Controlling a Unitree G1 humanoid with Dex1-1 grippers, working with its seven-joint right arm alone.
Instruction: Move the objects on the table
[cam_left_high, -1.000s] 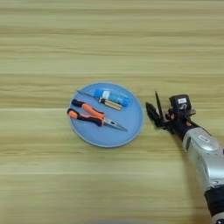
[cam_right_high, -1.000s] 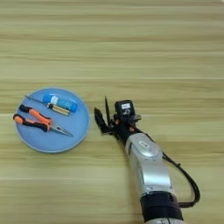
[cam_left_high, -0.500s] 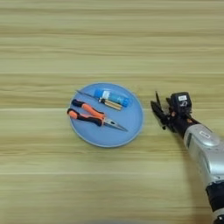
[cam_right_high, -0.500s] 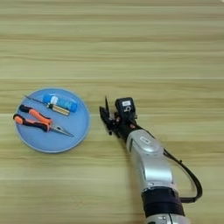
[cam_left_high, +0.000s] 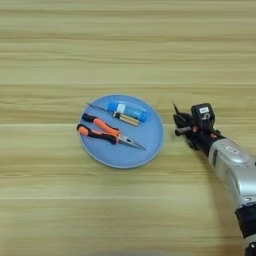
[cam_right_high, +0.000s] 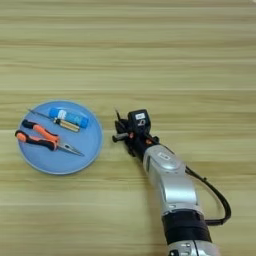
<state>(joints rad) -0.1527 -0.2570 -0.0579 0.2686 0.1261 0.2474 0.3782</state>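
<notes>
1. Tan wood-grain planks form the surface (cam_left_high: 125, 45), which fills both views. A round light-blue plate (cam_left_high: 150, 145) sits on it left of centre.
2. All three objects lie on the plate, not on the bare surface:
   - Pliers (cam_left_high: 104, 132): orange-and-black handles at the left, nose pointing right and slightly near.
   - Blue tube (cam_left_high: 128, 110): on the far part of the plate, white label at its left end.
   - Screwdriver (cam_left_high: 126, 118): yellowish handle, just near of the tube; thin shaft at the far-left part of the plate.
3. The right gripper (cam_right_high: 122, 134) rests low over the surface just right of the plate rim, apart from it. The silver forearm (cam_right_high: 167, 175) runs back to the near right.
4. Jaws: the black fingers pinch nothing. The exact gap, if any, cannot be read.
5. Key relation: every object lies to the left of the jaws. The pliers nose and the right end of the tube are the nearest parts. All long axes run roughly left to right, tilting near toward the right, so they lie almost in line with the arm's reach. Only the right arm is in view.
6. Writing: the tube label and the small white tag on the gripper body (cam_right_high: 140, 116) cannot be read. No brand is legible.
</notes>
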